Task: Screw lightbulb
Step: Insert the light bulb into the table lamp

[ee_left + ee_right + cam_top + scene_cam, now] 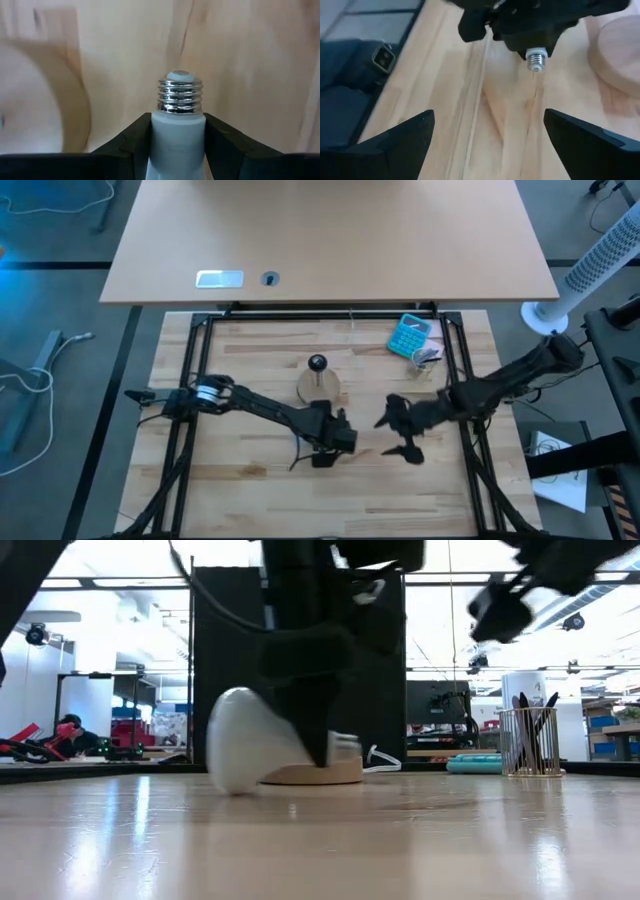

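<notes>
The white lightbulb [245,740] is in my left gripper [178,131], near the middle of the table and just on the near side of the round wooden disc [320,386] with its black socket [317,363]. The bulb's silver threaded base [181,95] sticks out past the fingertips. It also shows in the right wrist view [535,60]. In the high view the left gripper [335,437] covers the bulb. My right gripper [397,436] is open and empty, a short way to the right of the left gripper. My left gripper pinches the bulb's pale neck [177,132] between its two fingers, just behind the threaded base. The fingers [312,705] come down from above. The bulb lies roughly level, globe to one side and base to the other, low over the table; whether the globe touches the wood I cannot tell.
A teal calculator [409,335] and a wire pen cup [527,740] stand at the far right of the wooden top. A black frame [190,380] runs along the table's sides. A second desk [330,240] lies beyond the far edge.
</notes>
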